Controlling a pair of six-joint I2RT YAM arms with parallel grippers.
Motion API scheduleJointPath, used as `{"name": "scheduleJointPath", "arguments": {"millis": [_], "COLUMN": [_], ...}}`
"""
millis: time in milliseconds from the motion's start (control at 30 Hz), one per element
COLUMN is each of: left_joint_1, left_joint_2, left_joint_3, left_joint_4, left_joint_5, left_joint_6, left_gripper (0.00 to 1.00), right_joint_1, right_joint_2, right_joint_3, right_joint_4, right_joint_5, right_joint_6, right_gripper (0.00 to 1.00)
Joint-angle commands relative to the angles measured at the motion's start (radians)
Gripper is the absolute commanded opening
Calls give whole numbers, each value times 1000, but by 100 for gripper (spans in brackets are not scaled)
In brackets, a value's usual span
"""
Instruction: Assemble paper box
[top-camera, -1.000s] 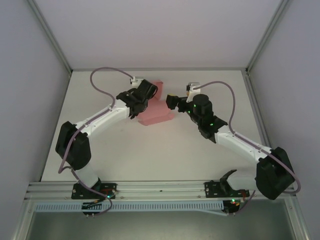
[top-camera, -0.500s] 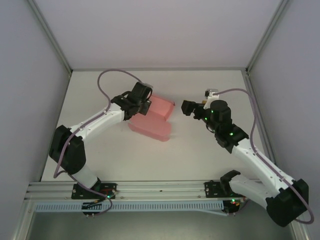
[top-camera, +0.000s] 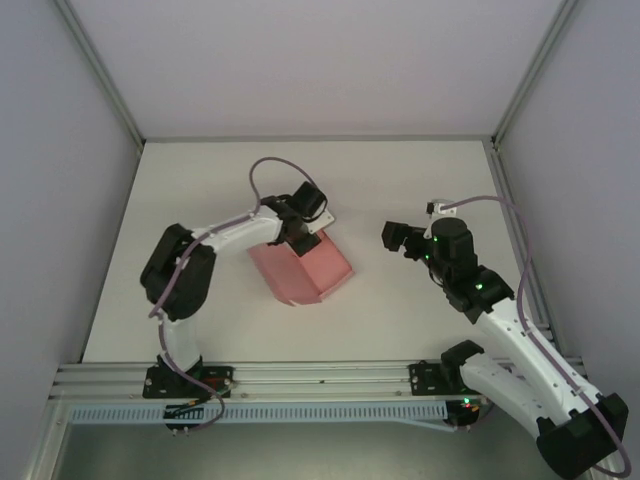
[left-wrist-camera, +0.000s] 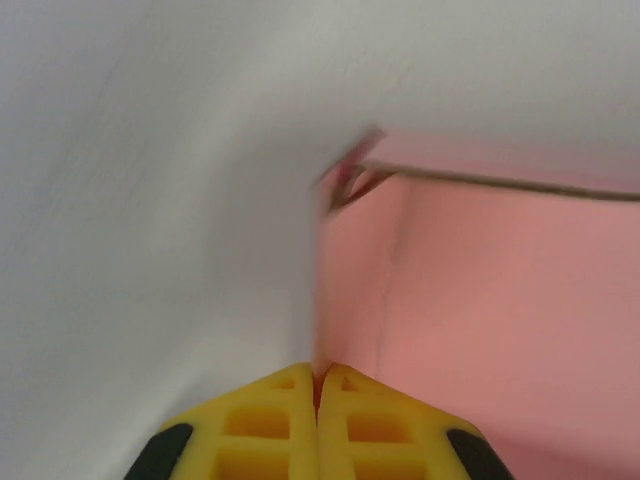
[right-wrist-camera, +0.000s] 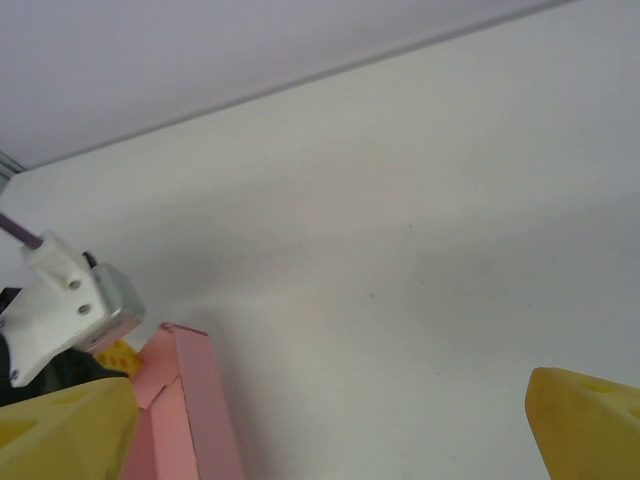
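Pinching a wall of the paper box (top-camera: 305, 272) is the left claw (left-wrist-camera: 318, 380).

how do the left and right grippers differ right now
The left gripper is shut, pinching a wall of the paper box; the right gripper is wide open and empty. The left gripper touches the box; the right gripper hangs apart beside it. Both have yellow fingers.

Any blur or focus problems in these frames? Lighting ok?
Left wrist view: smeared, the paper box edge and corner streaked, the yellow left fingers crisper. Right wrist view: table sharp, the right fingers soft at the bottom corners. Top external view: sharp, even light, faint shadows, no glare.
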Motion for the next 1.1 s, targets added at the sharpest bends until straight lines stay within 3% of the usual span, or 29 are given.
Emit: {"name": "scheduleJointPath", "arguments": {"millis": [0, 200, 367, 500, 567, 767, 967, 1067], "left_joint_1": [-34, -48, -61, -80, -87, -97, -101, -101], "left_joint_2": [108, 189, 150, 106, 76, -5, -52, -70], "left_joint_3": [49, 87, 94, 119, 146, 193, 185, 195], "left_joint_4": [-100, -119, -134, -141, -149, -166, -178, -182], "left_joint_5": [-96, -131, -129, -129, -130, -140, -131, -144], "left_joint_6": [26, 1, -13, -35, -57, -92, -82, -118], "left_gripper": [0, 1, 19, 23, 37, 42, 55, 62], "right_joint_1": [-12, -21, -21, -23, -23, -23, -23, -24], "right_joint_2": [-20, -37, -35, -28, -12, 56, 51, 64], "right_joint_3": [-14, -23, -26, -33, -30, -18, -46, -101], "right_joint_4": [-34, -36, -32, -15, -8, -6, 6, 118], "right_joint_5": [33, 48, 31, 25, 17, -25, -52, -169], "right_joint_6": [6, -2, -5, -7, -2, 19, 35, -24], "right_gripper": [100, 100, 100, 100, 100, 100, 100, 100]}}
